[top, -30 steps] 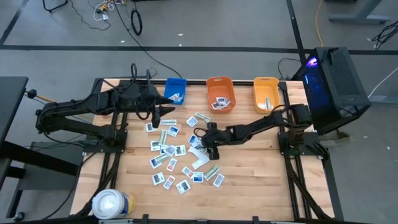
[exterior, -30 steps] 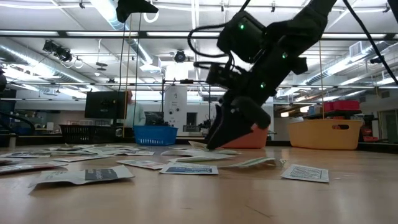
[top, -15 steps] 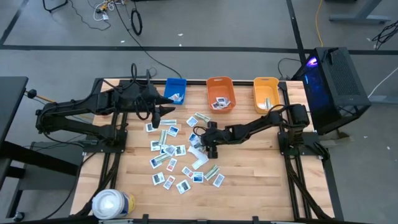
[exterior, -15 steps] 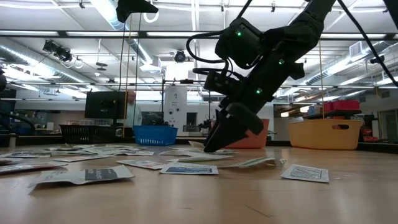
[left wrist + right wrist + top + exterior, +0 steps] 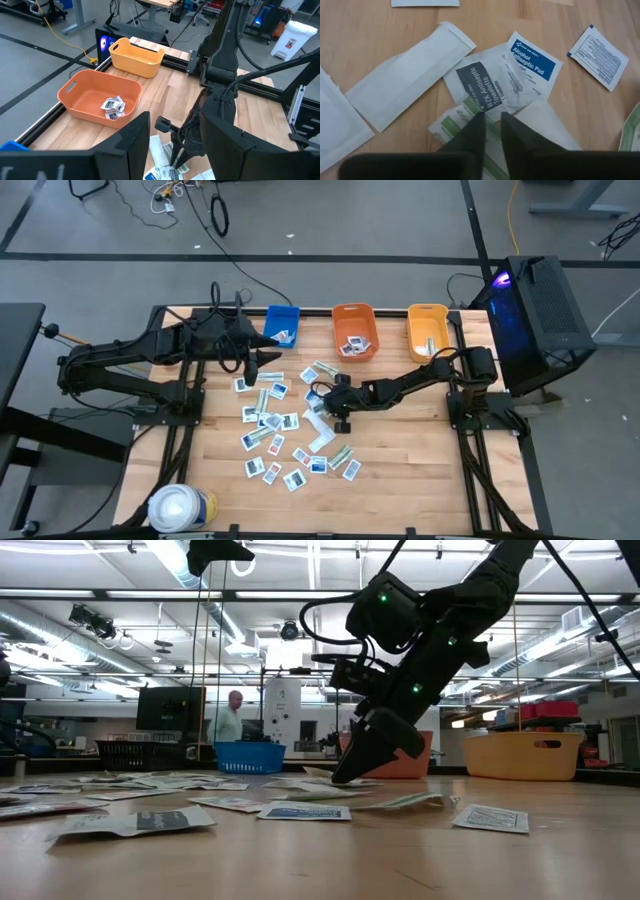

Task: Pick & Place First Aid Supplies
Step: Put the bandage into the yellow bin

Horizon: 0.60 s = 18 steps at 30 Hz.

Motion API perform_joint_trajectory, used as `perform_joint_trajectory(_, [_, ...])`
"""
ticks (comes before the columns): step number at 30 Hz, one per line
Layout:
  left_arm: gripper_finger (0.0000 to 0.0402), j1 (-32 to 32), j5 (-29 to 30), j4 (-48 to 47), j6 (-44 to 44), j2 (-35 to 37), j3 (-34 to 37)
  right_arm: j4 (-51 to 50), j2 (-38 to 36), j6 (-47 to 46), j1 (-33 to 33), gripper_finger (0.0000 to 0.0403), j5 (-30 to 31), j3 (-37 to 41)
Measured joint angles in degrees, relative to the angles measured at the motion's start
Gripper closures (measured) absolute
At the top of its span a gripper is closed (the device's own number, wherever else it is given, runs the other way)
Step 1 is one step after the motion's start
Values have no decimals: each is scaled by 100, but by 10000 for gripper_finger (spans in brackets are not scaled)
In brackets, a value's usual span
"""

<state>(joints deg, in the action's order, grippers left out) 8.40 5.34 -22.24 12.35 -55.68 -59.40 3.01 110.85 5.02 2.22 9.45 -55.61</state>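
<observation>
Right gripper is down on the packets near the middle of the table, my fingers drawn to a narrow slit over a green-striped packet that lies with its end over the edge of a BZK towelette, which overlaps an alcohol pad. I cannot tell whether the foil is pinched between them or the tips only press on it. These packets are thin, light and limp, and I judge them slick: they lie flat on the wood and overlap, so a straight squeeze may slide off or lift two at once. The best hold looks like a free edge or corner that rides up on a neighbour, taken shallow. A long white strip lies beside this cluster, and it would flop if held at one end. My left gripper waits above the table's far left part, near the blue bin, fingers partly apart and holding nothing I can see.
</observation>
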Motion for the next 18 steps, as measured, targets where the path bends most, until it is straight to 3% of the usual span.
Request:
perform_joint_trajectory(6, [225,0,0,0,13,0,0,-67,2,9,0,397,-15,0])
perform_joint_trajectory(18, [225,-2,0,3,14,0,-1,-231,-109,-568,9,402,-291,16])
